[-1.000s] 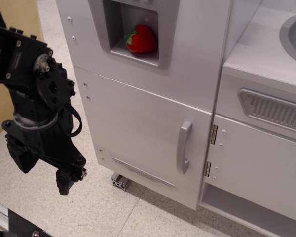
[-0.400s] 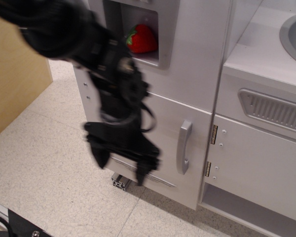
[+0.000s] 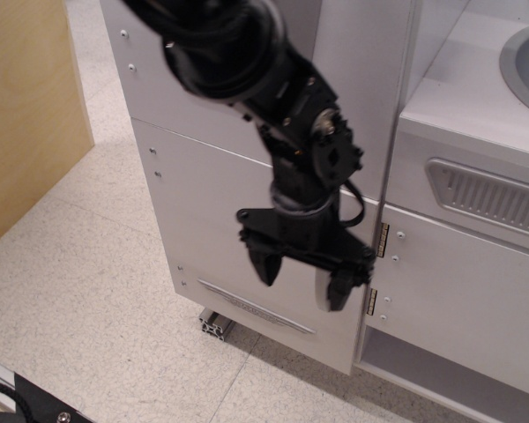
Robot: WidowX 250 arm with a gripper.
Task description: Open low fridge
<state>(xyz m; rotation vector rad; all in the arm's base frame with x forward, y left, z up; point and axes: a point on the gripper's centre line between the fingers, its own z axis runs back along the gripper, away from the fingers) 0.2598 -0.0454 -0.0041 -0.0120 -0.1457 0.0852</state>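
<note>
So the low fridge (image 3: 220, 220), a large flat silver-grey toy-kitchen door, sits closed in the lower centre of the cabinet front, flush with the panel above it; slim embossed nameplate strip (image 3: 256, 306) runs along its lower part, and only the bottom of its curved silver handle (image 3: 321, 291) shows between the black fingers. Black robot gripper (image 3: 304, 271) hangs right in front of the door's right side, fingers spread wide and pointing down, one finger left of the handle, the other over or just right of it; can't tell if it touches the handle, nothing clearly gripped. Bulky black arm (image 3: 238, 53) comes down from upper left, covering the upper grey panel. Right of the door: brass hinges (image 3: 381, 240) and a smaller white door (image 3: 467, 291), vented grey panel (image 3: 494, 198) above it. Speckled beige floor (image 3: 88, 291) below, light wooden board (image 3: 26, 106) at far left
</note>
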